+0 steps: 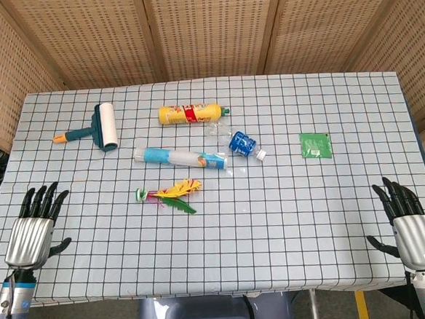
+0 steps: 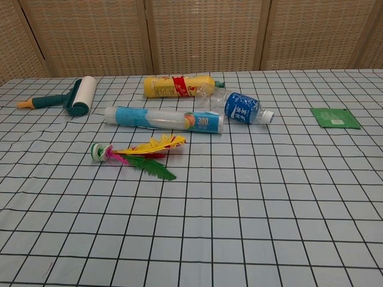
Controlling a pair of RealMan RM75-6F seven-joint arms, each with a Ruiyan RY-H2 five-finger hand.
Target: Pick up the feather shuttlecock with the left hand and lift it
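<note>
The feather shuttlecock (image 1: 168, 193) lies flat on the checked tablecloth, its green-and-white base to the left and yellow, pink and green feathers fanned to the right; the chest view shows the shuttlecock (image 2: 134, 155) left of centre. My left hand (image 1: 35, 229) hovers open at the table's front-left corner, fingers spread and pointing away from me, well left of the shuttlecock. My right hand (image 1: 406, 221) is open at the front-right corner, holding nothing. Neither hand appears in the chest view.
Behind the shuttlecock lie a blue-labelled clear tube (image 1: 180, 157), a clear water bottle (image 1: 239, 143) and a yellow bottle (image 1: 191, 113). A lint roller (image 1: 98, 128) sits at back left, a green packet (image 1: 315, 145) at right. Wicker screens stand behind the table.
</note>
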